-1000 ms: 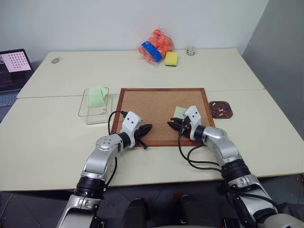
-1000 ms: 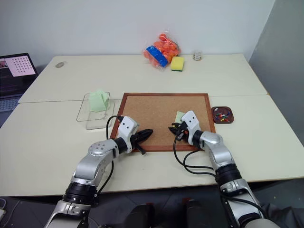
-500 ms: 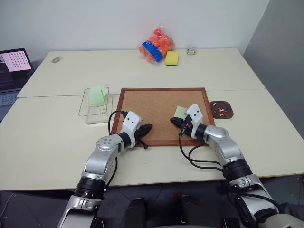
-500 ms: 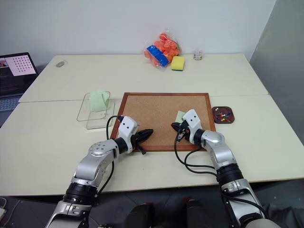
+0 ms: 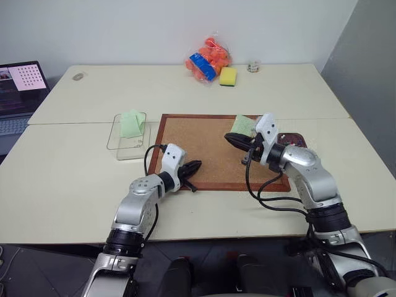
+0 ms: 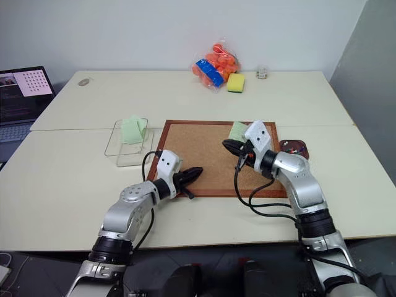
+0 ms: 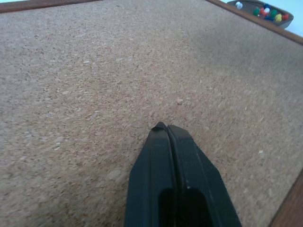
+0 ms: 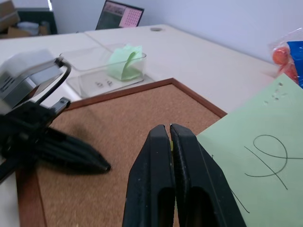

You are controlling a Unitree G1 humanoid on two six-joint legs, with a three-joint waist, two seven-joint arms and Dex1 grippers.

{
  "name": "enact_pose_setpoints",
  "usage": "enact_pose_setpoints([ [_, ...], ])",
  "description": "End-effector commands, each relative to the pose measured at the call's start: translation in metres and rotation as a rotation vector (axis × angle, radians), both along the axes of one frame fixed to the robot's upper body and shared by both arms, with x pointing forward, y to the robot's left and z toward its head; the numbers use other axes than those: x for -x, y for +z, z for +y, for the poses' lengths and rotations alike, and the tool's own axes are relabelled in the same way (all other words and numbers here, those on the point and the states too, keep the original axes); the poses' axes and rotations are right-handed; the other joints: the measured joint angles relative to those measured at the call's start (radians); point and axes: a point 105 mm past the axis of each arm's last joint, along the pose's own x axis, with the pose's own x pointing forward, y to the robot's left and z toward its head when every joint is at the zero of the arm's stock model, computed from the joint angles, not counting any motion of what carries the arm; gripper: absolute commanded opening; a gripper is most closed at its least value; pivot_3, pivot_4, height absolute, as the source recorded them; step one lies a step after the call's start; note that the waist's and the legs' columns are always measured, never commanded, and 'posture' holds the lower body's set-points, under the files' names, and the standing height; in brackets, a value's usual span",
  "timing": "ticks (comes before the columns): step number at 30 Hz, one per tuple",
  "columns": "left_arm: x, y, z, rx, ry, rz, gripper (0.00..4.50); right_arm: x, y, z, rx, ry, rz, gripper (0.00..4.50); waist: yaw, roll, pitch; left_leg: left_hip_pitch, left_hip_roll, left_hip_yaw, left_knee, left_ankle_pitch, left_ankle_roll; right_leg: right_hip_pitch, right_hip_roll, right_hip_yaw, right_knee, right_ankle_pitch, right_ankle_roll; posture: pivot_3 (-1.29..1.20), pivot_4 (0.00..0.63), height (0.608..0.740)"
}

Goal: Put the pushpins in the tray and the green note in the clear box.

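Right wrist view: the right tool (image 8: 169, 128), pressed together, pinches a yellow pushpin, the green note (image 8: 258, 165) with it, lifted off the cork board (image 5: 210, 145) since a second ago, so it's free to carry toward the clear box (image 5: 127, 132) at ten o'clock. Left tool (image 7: 166, 127) rests closed.

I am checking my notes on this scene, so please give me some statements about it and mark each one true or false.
1. The right pincer is shut on a yellow pushpin. True.
2. The pushpins lie on the cork board. False: one is in the right pincer, others lie in the tray.
3. The left pincer is wide open. False: it is shut, over the cork board.
4. A folded green paper stands in the clear box. True.
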Motion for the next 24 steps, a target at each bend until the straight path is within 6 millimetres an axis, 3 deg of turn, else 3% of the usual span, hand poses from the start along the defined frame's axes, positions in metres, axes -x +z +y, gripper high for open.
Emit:
enact_pose_setpoints([
  [1,0.005,0.023,-0.020,0.160,-0.101,0.018,0.83,0.012,-0.015,-0.009,0.127,0.075,-0.022,0.00,-0.001,-0.001,0.001,0.000,0.000,0.000,0.000,0.000,0.000,0.000,0.001,0.000,0.000,0.000,0.000,0.00,0.150,0.740],
  [6,0.009,0.048,-0.028,0.304,-0.166,0.026,1.75,0.013,-0.036,-0.025,0.215,0.096,0.001,0.00,-0.011,-0.004,0.003,0.000,0.000,0.000,0.000,0.000,0.000,-0.001,0.001,0.000,0.000,0.000,0.000,0.00,0.150,0.740],
  [11,0.028,0.063,-0.039,0.380,-0.294,0.063,2.79,0.015,-0.039,-0.029,0.244,0.150,0.012,0.00,-0.015,-0.004,0.003,0.000,0.002,0.000,0.000,0.000,0.000,-0.001,0.003,0.000,0.000,0.000,0.000,0.00,0.150,0.740],
  [20,0.017,0.056,-0.040,0.340,-0.266,0.079,4.46,0.032,-0.040,-0.018,0.284,0.287,-0.020,0.00,-0.010,-0.006,0.004,0.000,0.002,0.000,0.000,0.000,0.000,-0.001,0.003,0.000,0.000,0.000,0.000,0.00,0.150,0.740],
  [24,0.018,0.050,-0.047,0.329,-0.294,0.095,4.49,0.042,-0.036,-0.010,0.305,0.355,-0.069,0.00,-0.010,-0.006,0.004,0.000,0.002,0.000,0.000,0.000,0.000,-0.001,0.003,0.000,0.000,0.000,0.000,0.00,0.150,0.740],
])
